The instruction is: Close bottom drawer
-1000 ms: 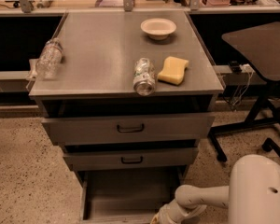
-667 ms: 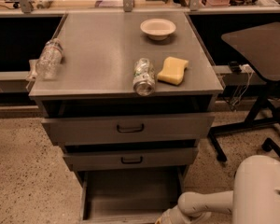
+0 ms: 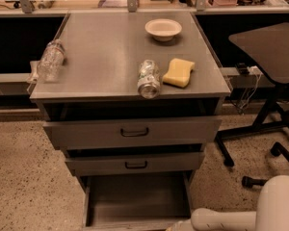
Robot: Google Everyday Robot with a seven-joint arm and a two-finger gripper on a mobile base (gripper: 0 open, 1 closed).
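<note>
The bottom drawer (image 3: 135,196) is standing pulled well out toward the near side at the foot of the grey cabinet, its plain interior lying open below the middle drawer (image 3: 101,165) and the top drawer (image 3: 86,134), which are each sitting slightly out. The claw (image 3: 174,227) is showing only as a sliver at the near edge of the view, just beside the drawer's near right corner, at the end of the white arm (image 3: 221,218) reaching in from the right. How far the claw is open, I cannot tell.

Compared with a second ago, the arm is sitting lower and further right, so less of the claw is showing. The drawer is remaining as far out as before. On the surface (image 3: 101,47), the bowl (image 3: 163,29), sponge (image 3: 178,72), can (image 3: 148,79) and plastic bottle (image 3: 50,60) are lying unmoved.
</note>
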